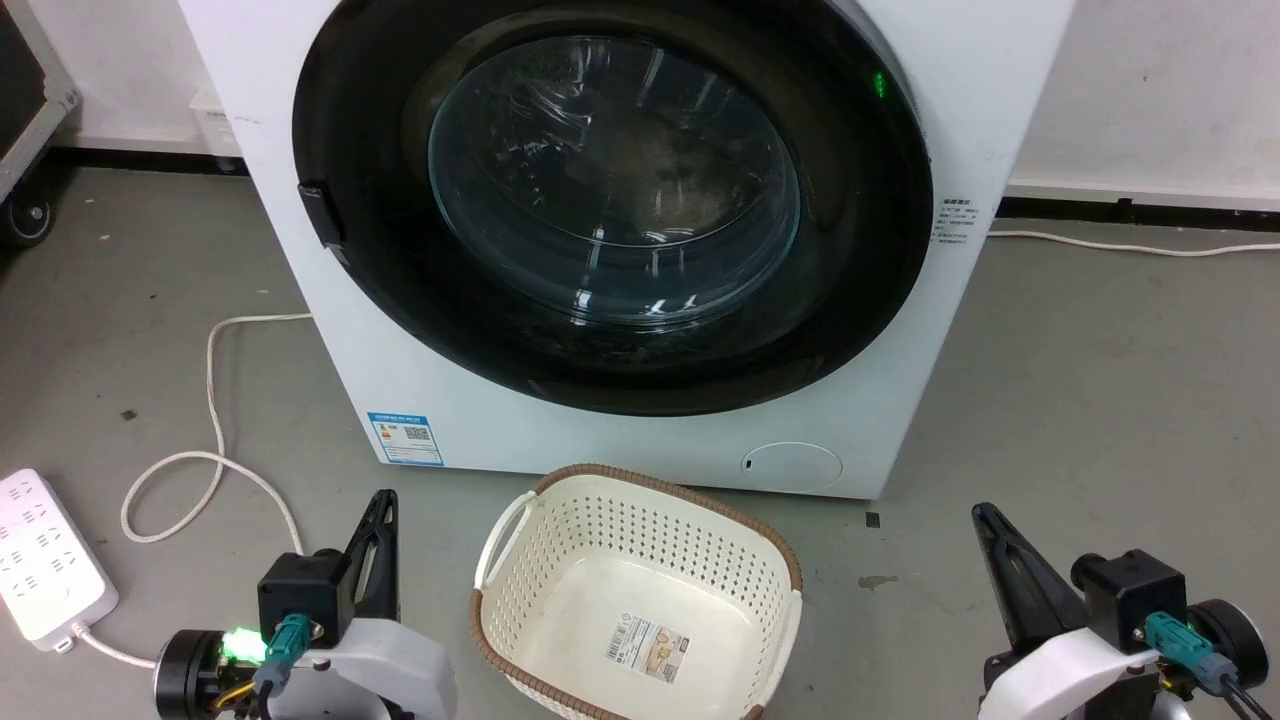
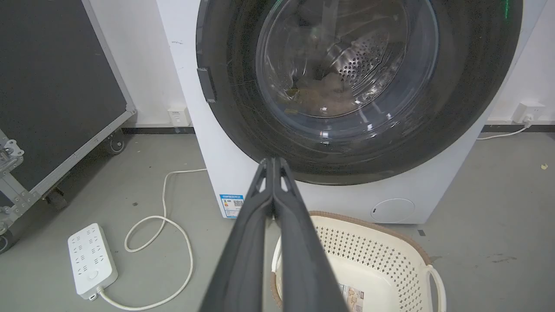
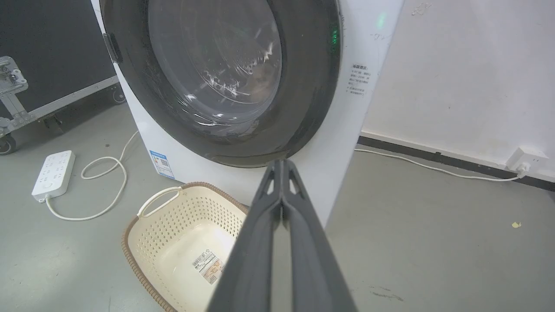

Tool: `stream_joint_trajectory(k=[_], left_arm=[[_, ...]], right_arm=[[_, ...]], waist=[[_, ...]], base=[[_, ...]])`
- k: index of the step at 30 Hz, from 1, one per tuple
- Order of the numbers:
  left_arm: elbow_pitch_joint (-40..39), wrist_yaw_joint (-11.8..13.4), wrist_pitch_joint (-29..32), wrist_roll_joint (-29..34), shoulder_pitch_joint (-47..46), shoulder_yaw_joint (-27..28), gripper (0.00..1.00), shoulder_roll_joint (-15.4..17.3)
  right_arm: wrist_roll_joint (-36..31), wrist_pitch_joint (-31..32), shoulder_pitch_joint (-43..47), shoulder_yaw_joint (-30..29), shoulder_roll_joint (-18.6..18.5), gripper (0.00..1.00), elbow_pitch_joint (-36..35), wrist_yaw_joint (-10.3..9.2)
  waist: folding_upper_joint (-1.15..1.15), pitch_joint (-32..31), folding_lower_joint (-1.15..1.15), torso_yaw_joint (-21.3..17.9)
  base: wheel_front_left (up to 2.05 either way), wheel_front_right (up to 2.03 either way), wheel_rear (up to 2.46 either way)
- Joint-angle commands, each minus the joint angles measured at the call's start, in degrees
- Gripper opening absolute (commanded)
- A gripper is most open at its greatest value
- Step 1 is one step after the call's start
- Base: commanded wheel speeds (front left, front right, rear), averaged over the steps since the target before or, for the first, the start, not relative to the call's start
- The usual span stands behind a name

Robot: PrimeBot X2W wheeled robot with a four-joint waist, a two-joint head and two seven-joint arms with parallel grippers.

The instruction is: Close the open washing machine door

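Note:
The washing machine door is a large glossy black ring with a bulging glass window. It stands ajar, its handle side slightly out from the front of the white machine. A dark handle sits on the door's left edge. Laundry shows in the steel drum behind the glass window. My left gripper is shut and empty, low on the left, well short of the machine. My right gripper is shut and empty at the lower right. Both gripper tips point toward the door.
A cream laundry basket with a brown rim stands empty on the floor before the machine, between my arms. A white power strip and its looped cable lie at the left. A black wheeled case stands further left.

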Motion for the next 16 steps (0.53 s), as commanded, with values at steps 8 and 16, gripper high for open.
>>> stream_joint_trajectory(k=[8,16], left_arm=[[-0.43,0.27,0.28,0.41,0.54,0.26,0.0,-0.12],[-0.43,0.27,0.28,0.41,0.54,0.26,0.0,-0.12]], right_arm=[[-0.44,0.24,-0.81,0.07,0.31,0.0,-0.44,-0.04],[-0.44,0.24,-0.81,0.07,0.31,0.0,-0.44,-0.04]], waist=[[0.0,0.01,0.0,-0.01],[0.0,0.01,0.0,-0.01]], base=[[0.0,0.0,0.0],[0.0,0.0,0.0]])
